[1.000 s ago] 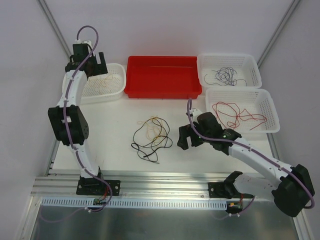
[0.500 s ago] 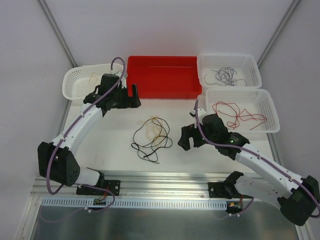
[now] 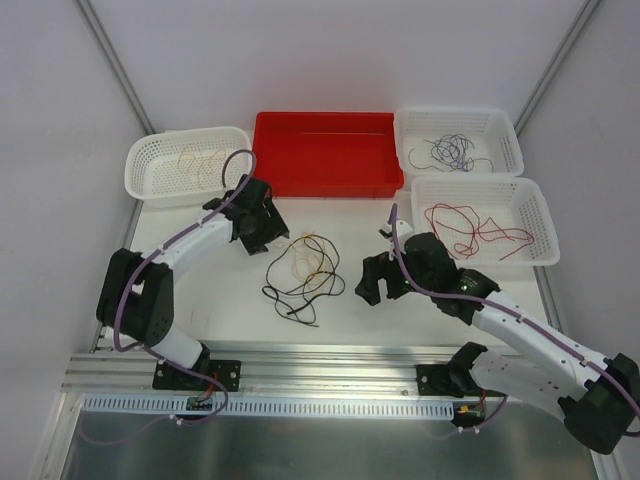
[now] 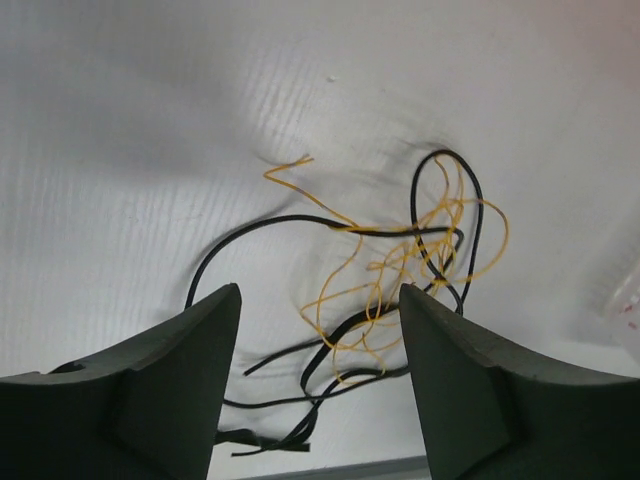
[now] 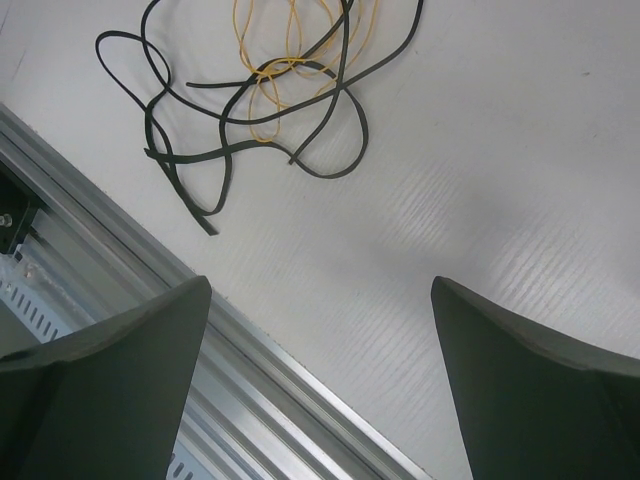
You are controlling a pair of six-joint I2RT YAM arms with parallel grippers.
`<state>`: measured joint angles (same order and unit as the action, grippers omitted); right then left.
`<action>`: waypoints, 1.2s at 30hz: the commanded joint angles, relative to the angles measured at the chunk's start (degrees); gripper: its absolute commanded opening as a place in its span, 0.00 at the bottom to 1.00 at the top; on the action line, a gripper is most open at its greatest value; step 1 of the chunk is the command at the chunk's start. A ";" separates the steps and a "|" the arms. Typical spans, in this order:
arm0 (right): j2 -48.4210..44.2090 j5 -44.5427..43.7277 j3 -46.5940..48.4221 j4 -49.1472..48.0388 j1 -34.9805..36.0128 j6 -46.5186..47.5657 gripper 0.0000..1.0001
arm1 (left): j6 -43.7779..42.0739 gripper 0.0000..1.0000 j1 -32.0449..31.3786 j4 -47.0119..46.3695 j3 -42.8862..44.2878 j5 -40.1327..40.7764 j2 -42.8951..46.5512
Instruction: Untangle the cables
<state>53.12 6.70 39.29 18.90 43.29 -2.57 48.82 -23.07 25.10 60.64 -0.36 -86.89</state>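
The white table (image 3: 220, 290) carried the cables (image 3: 302, 268), black and yellow, tangled at its centre. Your left gripper (image 3: 266, 230) stood at the tangle's ten o'clock and your right gripper (image 3: 368, 278) at three o'clock, both with fingers apart and empty. Judged: approach step. Next you needed to pinch one strand and draw it clear.

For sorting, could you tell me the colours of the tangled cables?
Black and yellow cables; left wrist view.

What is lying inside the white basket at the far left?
A thin yellow-tan cable, loosely curled on the basket floor. The left arm's hose covers a little of its right corner.
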 commanded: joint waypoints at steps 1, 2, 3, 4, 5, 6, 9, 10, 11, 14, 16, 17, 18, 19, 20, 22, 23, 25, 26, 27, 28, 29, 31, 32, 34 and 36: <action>-2.14 -0.72 -0.79 -1.49 0.39 -0.42 0.97 | 11.10 0.62 -0.40 -0.14 3.08 4.66 -3.19; -2.41 -0.72 -1.05 -1.41 0.48 -0.33 0.97 | 12.08 0.59 -0.48 -0.14 3.60 5.19 -4.76; -2.58 -0.72 -1.23 -1.41 0.39 -0.33 0.97 | 12.87 0.57 -0.40 -0.14 3.78 5.54 -5.47; -2.76 -0.72 -1.41 -1.41 0.48 -0.16 0.97 | 14.36 0.56 -0.48 -0.14 4.04 5.89 -6.18; -3.11 -0.98 -1.49 -1.23 0.48 -0.07 0.97 | 15.07 0.55 -0.48 -0.14 4.13 6.16 -7.58; -3.29 -0.90 -1.84 -1.06 0.39 0.11 0.97 | 16.04 0.53 -0.48 -0.14 4.57 6.42 -8.20; -3.99 -1.16 -2.28 -0.62 0.48 0.46 0.97 | 16.57 0.52 -0.48 -0.14 5.71 7.12 -10.92; -4.08 -1.25 -2.29 -0.35 0.39 0.63 0.97 | 16.66 0.51 -0.48 -0.14 5.89 7.30 -11.63; -4.08 -1.34 -2.29 -0.09 0.48 0.72 0.97 | 16.75 0.50 -0.48 -0.14 5.98 7.48 -12.85; -4.25 -1.43 -2.29 0.88 0.48 1.25 0.97 | 16.66 0.43 -0.48 -0.06 7.20 7.30 -15.14; -4.87 -1.69 -2.55 1.14 0.48 1.51 0.97 | 16.49 0.35 -0.40 -0.14 7.56 7.04 -16.02; -4.96 -1.95 -2.55 1.23 0.48 1.43 0.97 | 16.40 0.31 -0.48 -0.14 7.56 6.95 -16.29; -5.05 -2.04 -2.64 1.49 0.57 1.60 0.97 | 16.31 0.27 -0.48 -0.23 7.47 6.95 -16.20; -5.22 -2.21 -2.64 1.76 0.48 1.69 0.97 | 16.22 0.15 -0.48 -0.14 7.39 6.95 -15.94; -5.22 -2.48 -2.46 1.93 0.48 1.86 0.97 | 15.70 0.10 -0.48 -0.23 7.47 7.13 -15.07; -5.14 -2.66 -2.55 2.20 0.39 2.13 0.97 | 12.02 0.00 -0.48 -0.05 7.91 8.09 -13.66; -5.05 -2.66 -2.55 2.20 0.39 2.04 0.97 | 10.78 0.00 -0.57 0.03 8.35 9.40 -11.74; -4.87 -2.57 -2.46 2.11 0.57 2.13 0.97 | 6.57 0.00 -0.66 0.30 8.79 10.99 -8.14; -4.70 -2.48 -2.46 2.11 0.57 2.13 0.97 | 5.16 0.00 -0.66 0.38 9.31 12.56 -6.73; -4.61 -2.39 -2.46 2.11 0.57 2.04 0.97 | 2.36 0.00 -0.75 0.30 9.58 13.19 -5.23; -4.43 -2.48 -2.46 2.11 0.57 2.13 0.97 | 0.86 0.00 -0.84 0.47 9.93 13.89 -2.43; -4.52 -2.39 -2.37 2.02 0.48 2.13 0.97 | -0.81 0.00 -1.10 0.56 11.07 14.77 -1.10; -4.34 -2.48 -2.29 2.02 0.48 2.13 0.97 | -6.79 0.00 -1.89 0.56 12.83 16.26 2.32; -4.26 -2.48 -2.29 1.94 0.57 2.04 0.97 | -8.81 0.00 -2.33 0.74 15.01 16.79 3.39; -4.17 -2.57 -2.29 1.85 0.48 2.04 0.97 | -15.13 0.00 -4.08 0.65 17.48 18.64 5.93; -3.99 -2.48 -2.11 1.76 0.57 1.87 0.97 | -21.70 0.00 -6.01 0.74 22.22 19.25 7.17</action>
<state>49.08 4.89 36.88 20.88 43.51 -1.02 40.12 -26.68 26.24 77.17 14.90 -83.35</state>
